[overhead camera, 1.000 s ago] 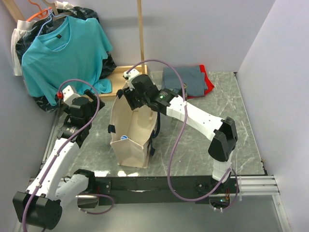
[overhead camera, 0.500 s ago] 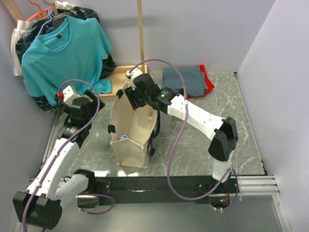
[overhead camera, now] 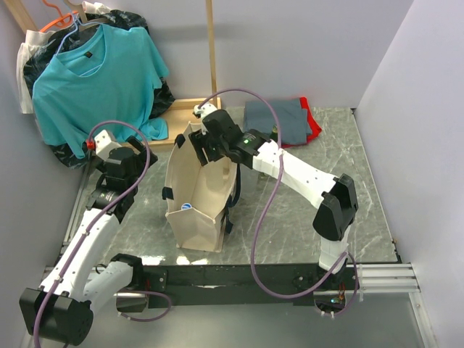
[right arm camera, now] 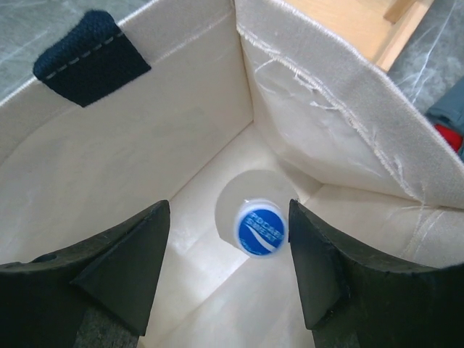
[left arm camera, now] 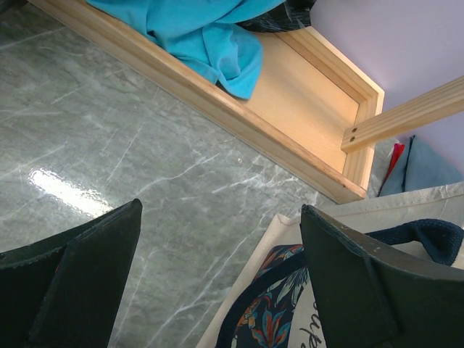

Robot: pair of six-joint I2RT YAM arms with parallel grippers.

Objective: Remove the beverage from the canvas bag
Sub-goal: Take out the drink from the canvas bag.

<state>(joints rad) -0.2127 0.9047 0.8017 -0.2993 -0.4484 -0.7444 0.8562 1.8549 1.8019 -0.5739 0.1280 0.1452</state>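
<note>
Right gripper (right arm camera: pixel 228 221): parted midway, empty, poised over bag (right arm camera: pixel 167 138) mouth. Bottle (right arm camera: pixel 262 230): upright, cap up, on bag floor, below and between fingertips. Left gripper (left arm camera: pixel 220 217): wide, empty, seemingly beside bag.

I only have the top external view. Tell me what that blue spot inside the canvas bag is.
Observer: The right wrist view shows it is the blue cap of a bottle, printed Pocari Sweat. The bottle stands cap-up on the floor of the canvas bag.
Operator: Report the right gripper's jaws.
Observer: The right gripper is open with nothing between its fingers. The cap shows below, in the gap between them.
</note>
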